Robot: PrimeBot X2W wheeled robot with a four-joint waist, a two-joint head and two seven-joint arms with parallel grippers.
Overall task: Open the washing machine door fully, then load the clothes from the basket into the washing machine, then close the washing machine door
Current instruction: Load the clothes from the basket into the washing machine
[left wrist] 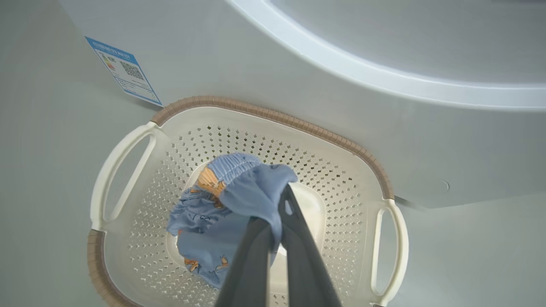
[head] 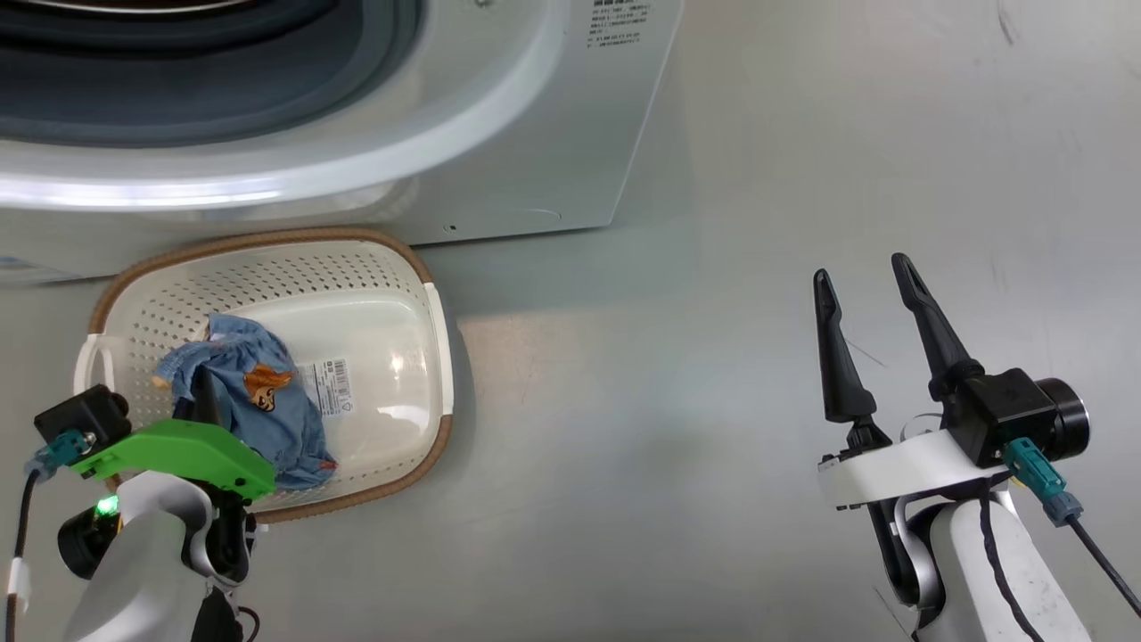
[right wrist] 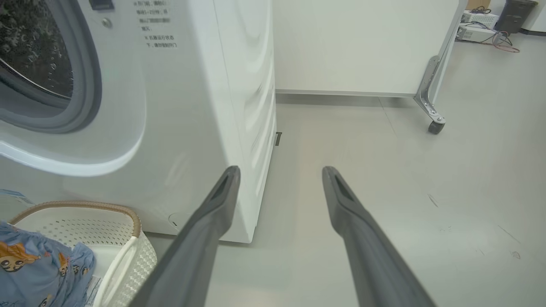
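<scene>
Left gripper (left wrist: 275, 209) is clamped shut on a fold of the clothes (left wrist: 213, 213); 1 blue printed garment is bunched under its fingertips inside the basket (left wrist: 273, 117). The basket is set just beyond, against the washing machine (right wrist: 204, 106), judged for a short lift to the drum (right wrist: 34, 47). Right gripper (right wrist: 279, 175) is spread apart, empty, above smooth grey floor (right wrist: 384, 192); a wheeled white partition (right wrist: 362, 47) is seen beyond.

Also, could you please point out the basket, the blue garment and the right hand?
basket (head: 267, 237): head view, brown far rim.
blue garment (head: 267, 415): head view, middle of fabric.
right hand (head: 860, 269): head view, midway between fingertips.
</scene>
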